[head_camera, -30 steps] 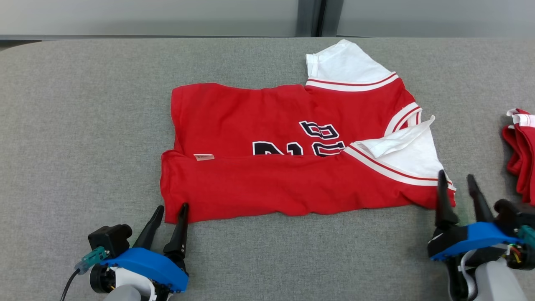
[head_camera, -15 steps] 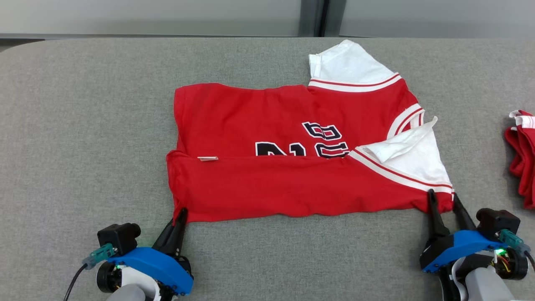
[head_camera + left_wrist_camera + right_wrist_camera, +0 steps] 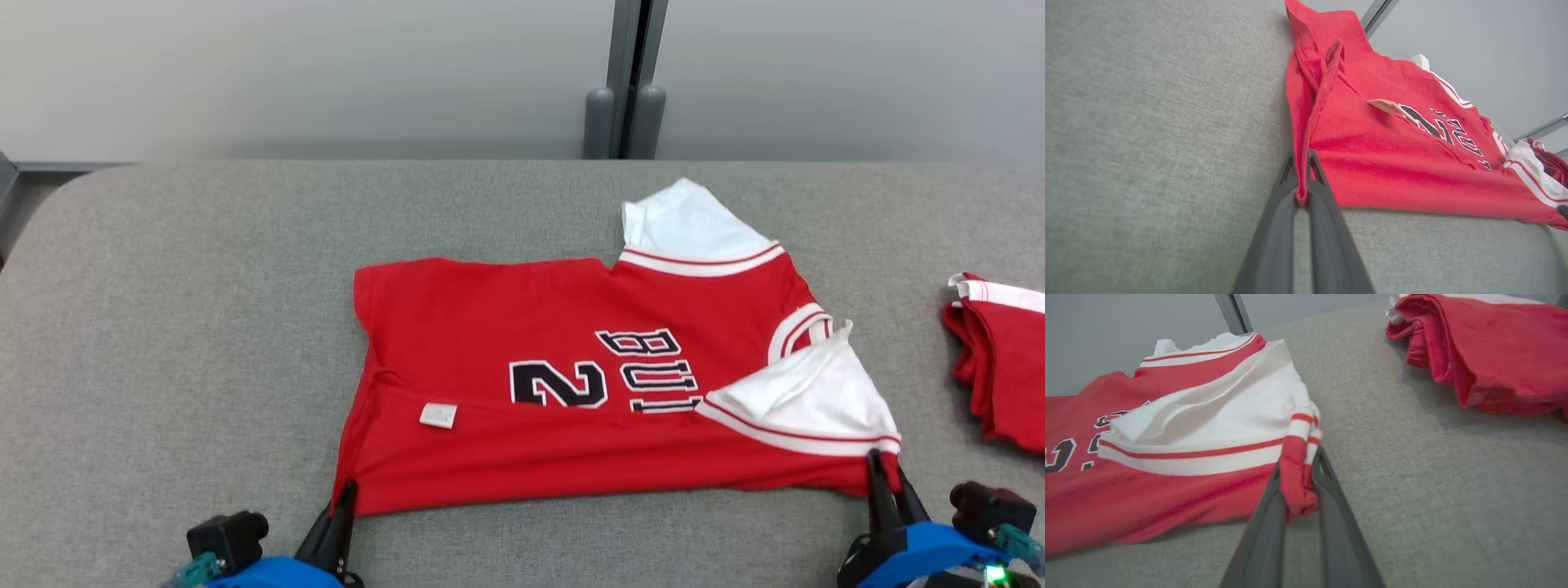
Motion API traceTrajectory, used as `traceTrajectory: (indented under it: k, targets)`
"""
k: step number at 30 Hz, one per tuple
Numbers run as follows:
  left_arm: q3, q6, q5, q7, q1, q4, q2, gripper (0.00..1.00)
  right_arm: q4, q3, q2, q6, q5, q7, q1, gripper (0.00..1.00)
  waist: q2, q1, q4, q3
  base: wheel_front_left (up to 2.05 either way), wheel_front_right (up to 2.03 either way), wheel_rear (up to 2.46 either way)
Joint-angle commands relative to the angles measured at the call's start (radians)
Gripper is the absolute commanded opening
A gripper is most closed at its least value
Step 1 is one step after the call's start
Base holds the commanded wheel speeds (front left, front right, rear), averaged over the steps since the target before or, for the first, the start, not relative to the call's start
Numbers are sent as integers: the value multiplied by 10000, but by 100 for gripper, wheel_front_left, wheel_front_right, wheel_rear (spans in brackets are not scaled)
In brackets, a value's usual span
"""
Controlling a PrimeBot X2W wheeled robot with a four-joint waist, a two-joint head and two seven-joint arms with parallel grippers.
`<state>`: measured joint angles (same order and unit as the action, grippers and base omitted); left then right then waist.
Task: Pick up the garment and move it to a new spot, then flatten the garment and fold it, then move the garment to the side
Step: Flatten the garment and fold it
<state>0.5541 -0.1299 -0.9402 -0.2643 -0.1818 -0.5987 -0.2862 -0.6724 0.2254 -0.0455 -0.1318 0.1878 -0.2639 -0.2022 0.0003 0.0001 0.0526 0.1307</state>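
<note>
The left gripper (image 3: 1301,163) is clenched on the shirt (image 3: 571,310). Its two fingers pinch the shirt's near left corner, and a ridge of red cloth is drawn up between them. The right gripper (image 3: 1299,461) is clamped on the shirt's near right corner, where red cloth and striped trim bunch between its fingers. The shirt's near edge runs almost straight from one gripper to the other. The shirt is red with white sleeves and lies spread on the grey table (image 3: 163,327), hem to the robot's left. A strip along the shirt's near side is folded over its body. A small white label (image 3: 438,415) sits on that strip near the left end. A black "2" and partial lettering show just beyond the fold. One white sleeve (image 3: 816,400) lies on the shirt's near right part. To the shirt's right, well apart, is a red-and-white pile (image 3: 1000,359), probably another folded garment; the frame edge cuts it off.
</note>
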Motion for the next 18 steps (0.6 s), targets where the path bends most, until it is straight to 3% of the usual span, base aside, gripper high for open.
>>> traceTrajectory:
  k: [1,6,7,8,9,18]
  targets:
    - [-164,-12,175,1,348,-60,31,0,36,17,-94,19,169,-5,385,0,-3,-1,-141,-376,0,0,0]
    - [-372,-12,452,1,979,-73,266,0,115,-84,-94,19,394,-7,1004,0,-3,-1,-80,-699,0,0,0]
    - [-516,-12,505,1,1016,-8,274,0,149,-59,-94,19,462,-7,1046,23,-3,-1,-70,-693,0,0,0]
    - [-602,-12,522,1,1059,58,316,77,159,-94,-92,19,560,-5,1037,100,-3,-1,-63,-644,0,0,0]
    - [-701,-12,541,1,1069,168,374,100,204,-130,-88,18,620,-7,993,100,-3,-1,-61,-563,0,0,0]
    - [-1869,-14,773,2,-68,1663,187,100,1367,-231,-74,9,530,-5,-83,100,-3,-1,-55,527,0,0,0]
